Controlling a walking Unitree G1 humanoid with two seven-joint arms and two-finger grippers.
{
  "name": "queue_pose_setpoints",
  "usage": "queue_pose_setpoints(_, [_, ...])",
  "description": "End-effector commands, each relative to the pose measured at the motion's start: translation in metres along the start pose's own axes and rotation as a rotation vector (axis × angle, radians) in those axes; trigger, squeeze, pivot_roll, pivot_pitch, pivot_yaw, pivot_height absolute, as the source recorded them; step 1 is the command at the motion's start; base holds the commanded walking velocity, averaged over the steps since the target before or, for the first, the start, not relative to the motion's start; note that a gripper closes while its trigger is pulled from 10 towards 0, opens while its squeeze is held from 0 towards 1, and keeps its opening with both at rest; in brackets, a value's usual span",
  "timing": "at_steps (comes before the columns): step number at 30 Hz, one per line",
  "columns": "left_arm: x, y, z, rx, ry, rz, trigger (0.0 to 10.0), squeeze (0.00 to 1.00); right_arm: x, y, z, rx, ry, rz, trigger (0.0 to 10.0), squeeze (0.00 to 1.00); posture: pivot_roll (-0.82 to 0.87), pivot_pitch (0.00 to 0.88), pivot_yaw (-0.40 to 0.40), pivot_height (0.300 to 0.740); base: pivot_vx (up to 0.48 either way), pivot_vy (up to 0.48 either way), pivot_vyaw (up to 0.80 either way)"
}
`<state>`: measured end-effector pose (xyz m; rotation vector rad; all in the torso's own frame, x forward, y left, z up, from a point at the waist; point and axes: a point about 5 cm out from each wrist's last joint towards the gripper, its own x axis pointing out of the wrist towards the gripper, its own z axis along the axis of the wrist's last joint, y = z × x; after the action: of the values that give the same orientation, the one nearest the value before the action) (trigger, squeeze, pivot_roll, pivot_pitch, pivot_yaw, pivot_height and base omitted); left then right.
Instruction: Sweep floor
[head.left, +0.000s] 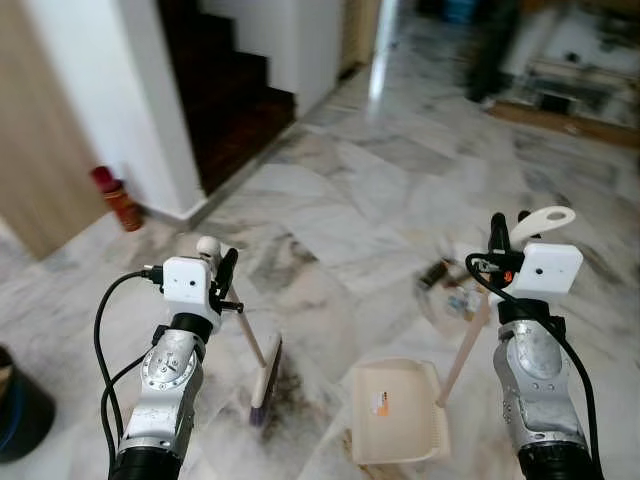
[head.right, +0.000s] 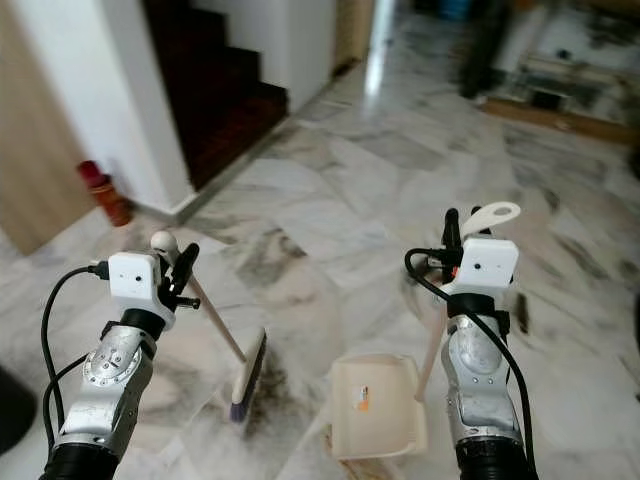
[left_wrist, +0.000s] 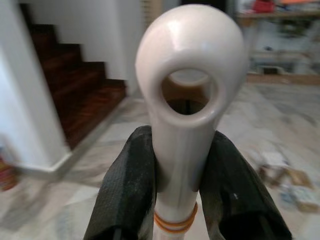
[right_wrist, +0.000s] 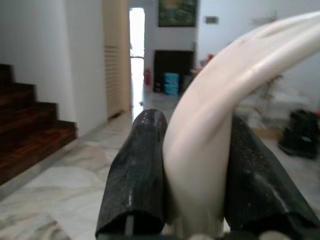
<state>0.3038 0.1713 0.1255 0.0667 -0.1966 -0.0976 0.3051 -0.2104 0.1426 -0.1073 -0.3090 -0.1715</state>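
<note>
1 broom (head.left: 262, 368), handle slanting up-left into left gripper (head.left: 222, 276), pinched tight; bristle head on marble floor (head.left: 330, 200). 1 dustpan (head.left: 398, 411) beside it, handle rising up-right, clamped in right gripper (head.left: 508, 238). Litter pile (head.left: 452, 288) beyond pan.

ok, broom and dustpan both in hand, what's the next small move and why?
Probably step forward a little, toward the litter. The left gripper is shut on the broom and the right gripper on the dustpan, but the broom head and pan rest on marble floor short of the scraps, which lie ahead, nearer the right arm. Sweeping now would likely miss them.
</note>
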Motion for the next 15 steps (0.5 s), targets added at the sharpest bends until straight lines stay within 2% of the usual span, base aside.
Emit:
queue_pose_setpoints(1, [0.0033,0.0012,0.0091,0.013,-0.047,0.000,10.0,0.00,0.0037,-0.0027,0.0070,0.002,-0.031,-0.010,10.0,0.00,-0.09,0.043,0.028,0.740,0.000,0.000,-0.80])
queue_pose_setpoints(15, [0.0024,0.0013,0.0095,0.005,-0.051,0.001,10.0,0.00,0.0031,-0.0019,0.0062,0.004,-0.027,-0.006,10.0,0.00,-0.09,0.039,0.027,0.740,0.000,0.000,-0.80])
